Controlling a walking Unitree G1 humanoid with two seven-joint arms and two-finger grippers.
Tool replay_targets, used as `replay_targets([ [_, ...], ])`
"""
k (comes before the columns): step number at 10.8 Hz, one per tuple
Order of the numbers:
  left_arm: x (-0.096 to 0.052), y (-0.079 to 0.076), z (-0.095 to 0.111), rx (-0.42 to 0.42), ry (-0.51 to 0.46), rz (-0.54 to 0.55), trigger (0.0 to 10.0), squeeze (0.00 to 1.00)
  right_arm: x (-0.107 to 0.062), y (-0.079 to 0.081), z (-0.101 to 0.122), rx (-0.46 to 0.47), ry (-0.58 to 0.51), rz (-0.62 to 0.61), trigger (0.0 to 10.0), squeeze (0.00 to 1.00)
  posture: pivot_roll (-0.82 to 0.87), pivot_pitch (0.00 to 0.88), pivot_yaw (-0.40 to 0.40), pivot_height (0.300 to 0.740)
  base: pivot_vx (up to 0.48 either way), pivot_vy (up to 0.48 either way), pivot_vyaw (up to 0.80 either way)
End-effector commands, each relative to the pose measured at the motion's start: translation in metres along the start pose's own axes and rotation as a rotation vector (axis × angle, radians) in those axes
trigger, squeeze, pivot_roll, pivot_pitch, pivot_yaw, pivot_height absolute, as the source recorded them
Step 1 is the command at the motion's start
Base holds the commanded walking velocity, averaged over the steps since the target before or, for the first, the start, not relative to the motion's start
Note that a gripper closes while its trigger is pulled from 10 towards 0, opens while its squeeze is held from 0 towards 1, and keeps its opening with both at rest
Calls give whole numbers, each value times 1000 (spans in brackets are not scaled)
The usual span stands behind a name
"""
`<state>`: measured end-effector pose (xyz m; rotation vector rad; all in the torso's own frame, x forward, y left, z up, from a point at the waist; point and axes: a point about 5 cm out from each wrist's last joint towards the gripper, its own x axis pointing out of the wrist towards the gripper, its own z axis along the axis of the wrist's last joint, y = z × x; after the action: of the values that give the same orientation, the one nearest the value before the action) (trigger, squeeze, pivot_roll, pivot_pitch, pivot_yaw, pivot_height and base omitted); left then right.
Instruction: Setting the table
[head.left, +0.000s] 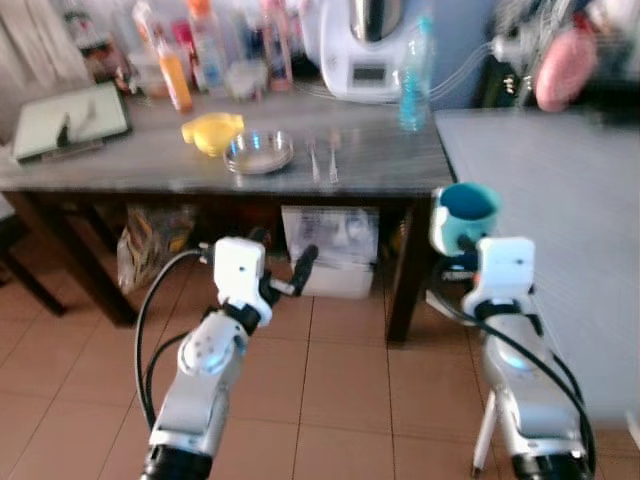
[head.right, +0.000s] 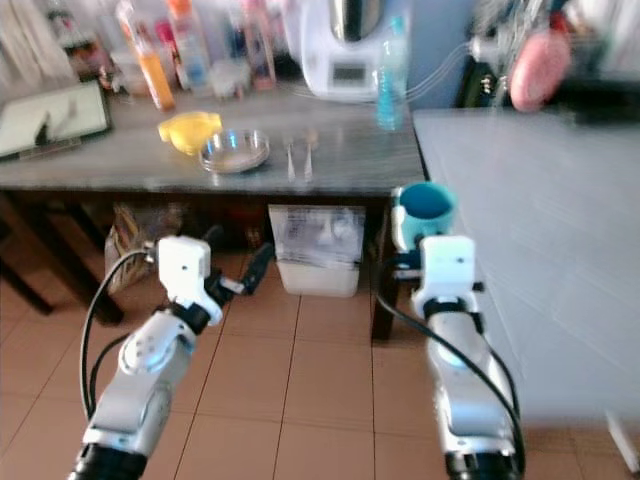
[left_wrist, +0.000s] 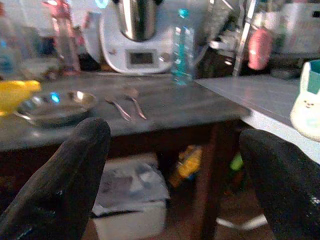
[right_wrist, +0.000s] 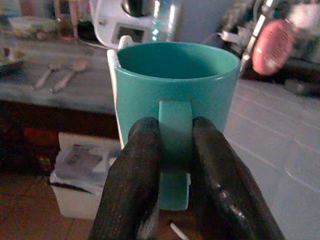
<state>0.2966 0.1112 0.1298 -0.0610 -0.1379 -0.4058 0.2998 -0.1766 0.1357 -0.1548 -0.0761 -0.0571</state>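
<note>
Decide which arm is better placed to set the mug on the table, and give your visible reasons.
Right. The right gripper is shut on the mug by its handle, close to the dark table. The left gripper is open, empty and lower.

I can read no text, brand, number or sign anywhere in these frames. The white kitchen machine at the far edge of the grey table has a small display panel, but it shows me nothing legible. The bottles along that same far edge carry labels too blurred to make out, and so does the clear water bottle near the table's right corner. The white box under the table has grey, plastic-wrapped things in its top, with no lettering I can decipher.
</note>
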Motion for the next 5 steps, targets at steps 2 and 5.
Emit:
replay_targets([
  [2,-1,5,4,23,-8,13,10000,0,2,7,8,12,-35,15,10000,0,-11,34,44,740,480,0,0],
  [5,0,5,5,25,-12,9,10000,0,3,6,10,5,-44,17,10000,0,-10,32,44,740,480,0,0],
])
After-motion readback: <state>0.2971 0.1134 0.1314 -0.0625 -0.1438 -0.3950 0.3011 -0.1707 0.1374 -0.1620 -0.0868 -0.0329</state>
